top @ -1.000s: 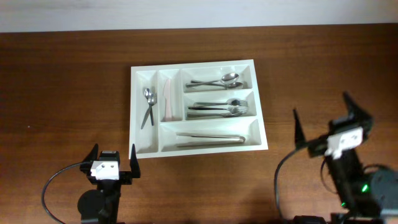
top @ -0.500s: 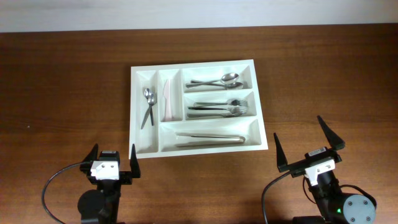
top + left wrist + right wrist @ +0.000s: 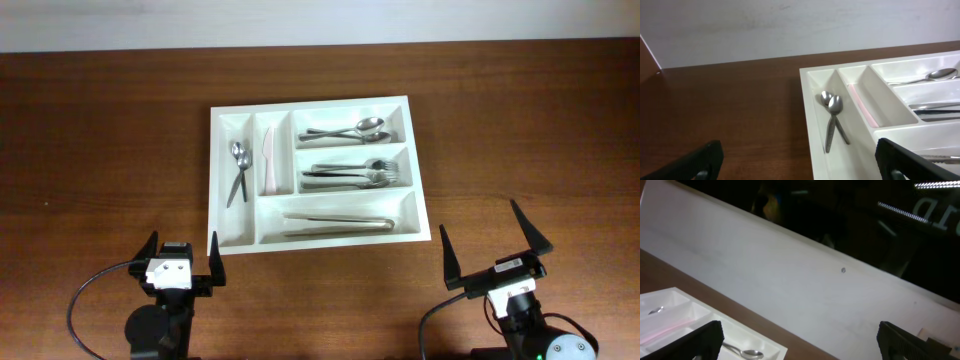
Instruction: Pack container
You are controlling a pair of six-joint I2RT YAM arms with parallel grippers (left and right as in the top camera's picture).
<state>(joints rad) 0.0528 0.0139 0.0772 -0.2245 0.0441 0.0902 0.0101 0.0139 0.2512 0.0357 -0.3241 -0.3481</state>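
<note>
White plastic, the container [image 3: 232, 228] lies flat at the middle of the brown wooden bench [image 3: 100, 130], with all five compartments facing up. The leftmost narrow compartment holds two small spoons [image 3: 238, 165] with their handles crossing. The narrow one beside it holds one pale pinkish knife-shaped piece [image 3: 268, 160]. Of the three long compartments to the right, the far one holds two spoons [image 3: 345, 131]. The middle one holds forks [image 3: 350, 174], two or perhaps three, as they overlap too closely to count. The near one holds a long steel piece [image 3: 338, 223]. The left hand [image 3: 182, 252] stands just beside the container's near left corner, fingers spread wide and holding nothing. The right hand [image 3: 480, 225] stands off the near right corner, apart from it, likewise spread and empty.
</note>
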